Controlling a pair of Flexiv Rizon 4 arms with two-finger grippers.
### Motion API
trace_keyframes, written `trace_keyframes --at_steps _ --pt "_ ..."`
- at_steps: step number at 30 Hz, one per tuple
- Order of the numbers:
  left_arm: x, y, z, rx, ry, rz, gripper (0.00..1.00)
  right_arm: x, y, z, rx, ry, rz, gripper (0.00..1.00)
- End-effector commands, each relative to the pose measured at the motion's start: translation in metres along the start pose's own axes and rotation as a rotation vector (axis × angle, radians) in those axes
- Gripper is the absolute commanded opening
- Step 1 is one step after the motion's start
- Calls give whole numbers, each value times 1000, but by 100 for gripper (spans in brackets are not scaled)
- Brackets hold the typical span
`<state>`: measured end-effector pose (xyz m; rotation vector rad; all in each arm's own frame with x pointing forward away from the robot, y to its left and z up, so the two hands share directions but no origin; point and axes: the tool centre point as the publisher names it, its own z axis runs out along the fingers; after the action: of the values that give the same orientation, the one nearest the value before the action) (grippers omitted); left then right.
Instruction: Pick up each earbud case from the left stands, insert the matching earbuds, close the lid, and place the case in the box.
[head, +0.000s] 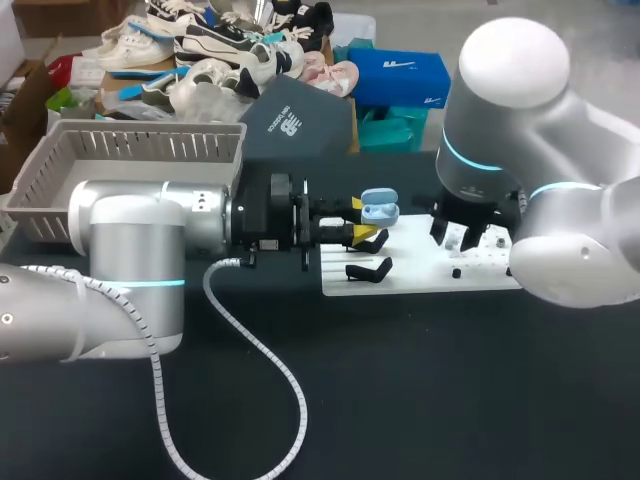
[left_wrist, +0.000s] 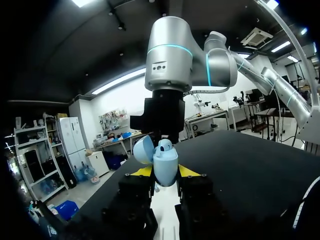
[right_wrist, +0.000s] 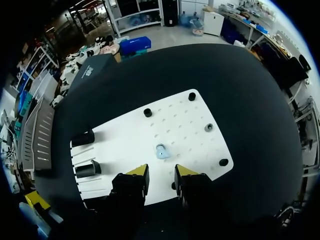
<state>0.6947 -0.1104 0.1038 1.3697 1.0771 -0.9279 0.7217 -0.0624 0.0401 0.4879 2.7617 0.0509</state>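
So my left gripper (left_wrist: 165, 172) clamps the open light-blue earbud case (left_wrist: 164, 162), right gripper (right_wrist: 161, 171) hovers open over 1 earbud (right_wrist: 161, 151); I'd descend and pinch it

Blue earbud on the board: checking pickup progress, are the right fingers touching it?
Apart. The right wrist view shows bare white board between the earbud and both yellow fingers.

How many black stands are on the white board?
2. One black stand and a second stand sit side by side at the white board's end nearest my left gripper; my right gripper may hide more.
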Motion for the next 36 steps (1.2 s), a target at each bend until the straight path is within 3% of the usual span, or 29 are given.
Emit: trace_keyframes --at_steps 1,9,36 --pt "0 -2 0 -6 -2 2 0 1 -1 3 -4 0 2 34" --pt "0 -2 0 -6 -2 2 0 0 0 7 -29 3 -7 37" --pt "0 -2 0 -6 -2 2 0 -2 1 16 -42 20 4 33"
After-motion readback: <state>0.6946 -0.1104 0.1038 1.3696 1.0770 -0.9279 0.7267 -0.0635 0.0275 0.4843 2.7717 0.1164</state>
